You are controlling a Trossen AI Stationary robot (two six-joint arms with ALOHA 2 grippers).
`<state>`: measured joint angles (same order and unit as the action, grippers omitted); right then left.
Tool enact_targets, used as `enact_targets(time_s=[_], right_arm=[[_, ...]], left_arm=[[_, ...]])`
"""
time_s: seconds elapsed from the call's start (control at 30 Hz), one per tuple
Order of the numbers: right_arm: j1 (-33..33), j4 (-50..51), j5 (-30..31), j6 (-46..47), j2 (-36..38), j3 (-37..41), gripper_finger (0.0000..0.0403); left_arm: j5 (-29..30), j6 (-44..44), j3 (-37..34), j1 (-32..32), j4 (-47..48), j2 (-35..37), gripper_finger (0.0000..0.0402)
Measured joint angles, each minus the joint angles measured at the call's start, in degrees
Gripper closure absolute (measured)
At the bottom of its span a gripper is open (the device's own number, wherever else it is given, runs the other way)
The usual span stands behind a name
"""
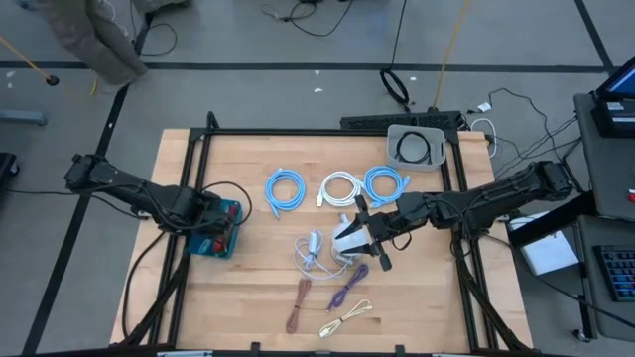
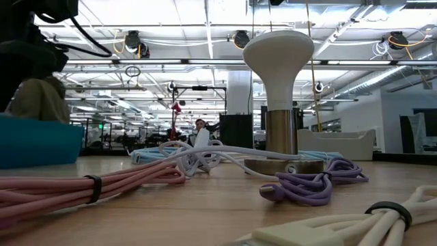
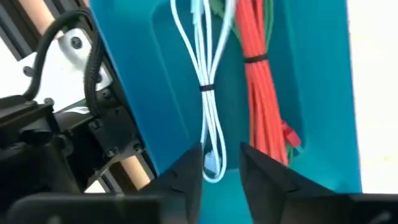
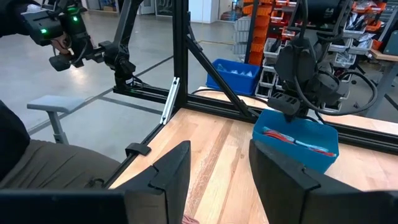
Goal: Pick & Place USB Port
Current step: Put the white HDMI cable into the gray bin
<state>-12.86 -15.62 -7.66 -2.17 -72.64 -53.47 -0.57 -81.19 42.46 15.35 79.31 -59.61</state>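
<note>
A teal bin [image 1: 226, 241] stands at the table's left. It holds a pale blue cable [image 3: 208, 87] tied in a bundle and a red cable [image 3: 261, 93]. My left gripper [image 1: 210, 223] is over the bin, pointing down. It is narrowly open [image 3: 221, 168], with the pale blue cable's near loop between its fingers and a gap on both sides. My right gripper [image 1: 369, 236] is open and empty [image 4: 221, 168] at mid-table, just right of a white mushroom-shaped stand [image 1: 347, 238]. Several bundled cables lie loose on the table.
Two blue coils [image 1: 286, 188] [image 1: 385, 183] and a white coil [image 1: 339, 188] lie mid-table toward the far side. A pale cable [image 1: 313, 253], a purple one [image 1: 349, 286], a pink-brown one [image 1: 298, 302] and a cream one [image 1: 345, 317] lie nearer. A grey tray [image 1: 417, 147] sits far right.
</note>
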Motion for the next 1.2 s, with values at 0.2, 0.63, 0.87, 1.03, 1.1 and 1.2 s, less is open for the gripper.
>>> enact_targets(time_s=[0.2,0.63,0.87,1.03,1.1,1.2], right_arm=[[0.0,0.0,0.0,0.0,0.0,0.0,0.0248],[-2.6,-3.9,-0.1,-0.1,0.0,0.0,0.0248],[-8.8,-6.2,-0.1,-2.3,1.6,0.0,0.0248],[-16.1,-5.6,0.6,-8.0,3.3,0.0,0.0248],[-19.4,-5.4,3.8,-11.8,3.5,0.0,0.0248],[-24.5,-4.6,14.7,-19.2,3.4,0.0,0.0248]], left_arm=[[3.9,5.4,0.0,0.0,-2.9,0.0,0.0236],[18.3,23.8,9.7,2.6,-33.7,0.0,0.0238],[8.9,29.7,9.7,6.6,-47.1,-6.1,0.0238],[8.9,34.4,9.6,11.3,-53.2,-13.9,0.0238],[11.6,36.1,9.6,12.8,-55.7,-16.6,0.0238],[18.1,39.3,9.6,15.1,-57.8,-20.1,0.0238]])
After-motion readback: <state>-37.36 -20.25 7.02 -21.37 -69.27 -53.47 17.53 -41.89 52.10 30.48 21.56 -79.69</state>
